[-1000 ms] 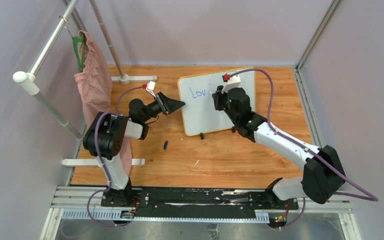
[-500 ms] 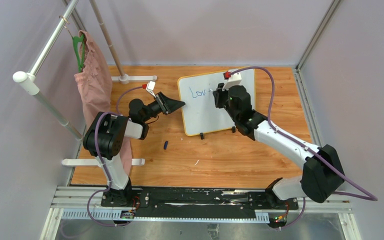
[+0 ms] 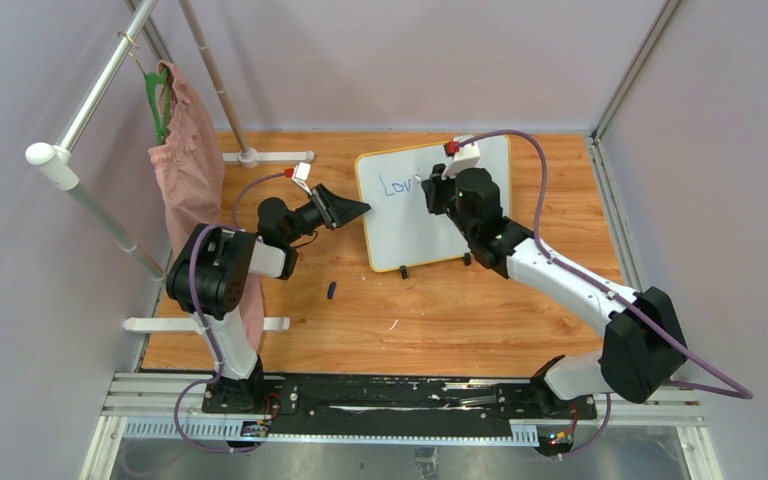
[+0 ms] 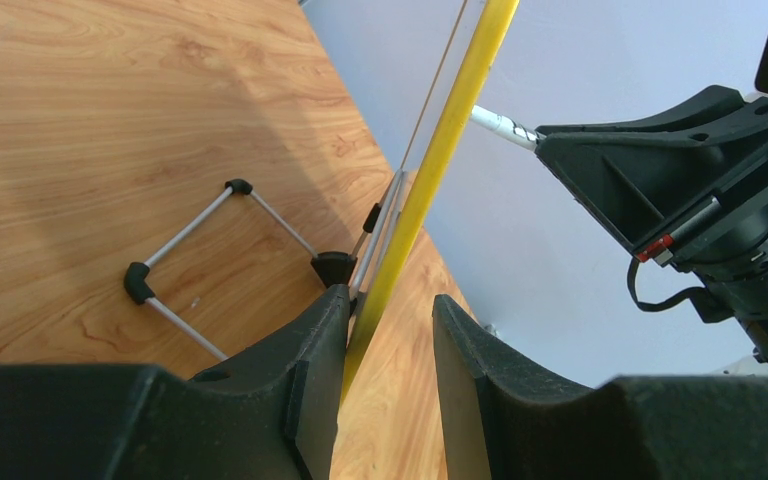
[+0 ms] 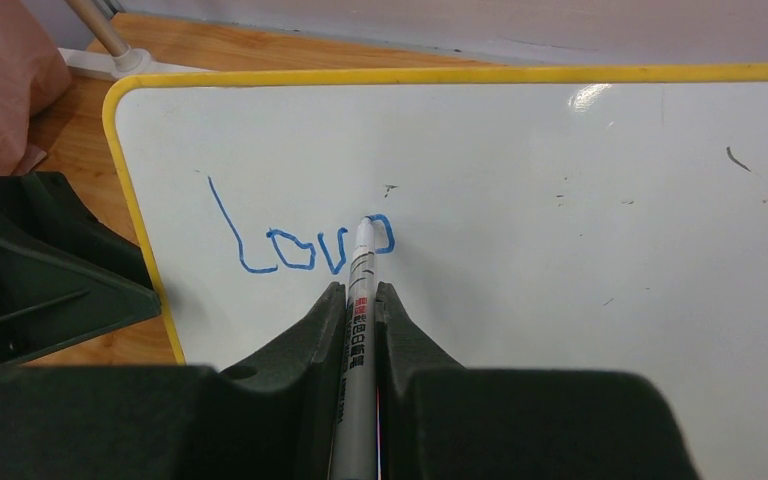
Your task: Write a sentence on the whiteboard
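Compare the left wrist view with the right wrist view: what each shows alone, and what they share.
Left wrist only: the whiteboard seen edge-on, its yellow rim straddled by the left claw, plus its wire stand. Right wrist only: its white face with blue writing, "Lov" and a partial fourth letter, at the marker tip. Both: the whiteboard, the marker held by the right claw, and the opposite claw.

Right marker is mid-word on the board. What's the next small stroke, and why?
Probably curl the marker tip round to close the half-drawn loop after "Lov": the tip touches the whiteboard there, the right gripper is shut on the marker, and the left gripper straddles the rim.
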Robot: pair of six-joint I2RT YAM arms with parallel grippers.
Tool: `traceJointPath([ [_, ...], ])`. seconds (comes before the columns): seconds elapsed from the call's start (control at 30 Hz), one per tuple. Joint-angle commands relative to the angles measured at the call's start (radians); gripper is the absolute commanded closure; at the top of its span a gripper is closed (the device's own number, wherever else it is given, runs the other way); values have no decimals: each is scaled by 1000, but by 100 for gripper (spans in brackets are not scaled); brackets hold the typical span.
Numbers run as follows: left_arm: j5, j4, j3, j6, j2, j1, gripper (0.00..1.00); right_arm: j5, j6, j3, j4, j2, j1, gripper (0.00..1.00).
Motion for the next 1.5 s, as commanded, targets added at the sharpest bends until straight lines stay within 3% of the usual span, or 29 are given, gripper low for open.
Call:
traceJointPath([
  [0.0,16,57,10,-4,-3,-4,59,-29,1,-4,9,6,-5,100],
  [1.27,16,62,8,-8,-3,-4,59,35,3,-90,-52,-91,-59,100],
  [1.47,17,63,8,-8,-2,-4,59,-7,2,-142,26,-165,-60,100],
])
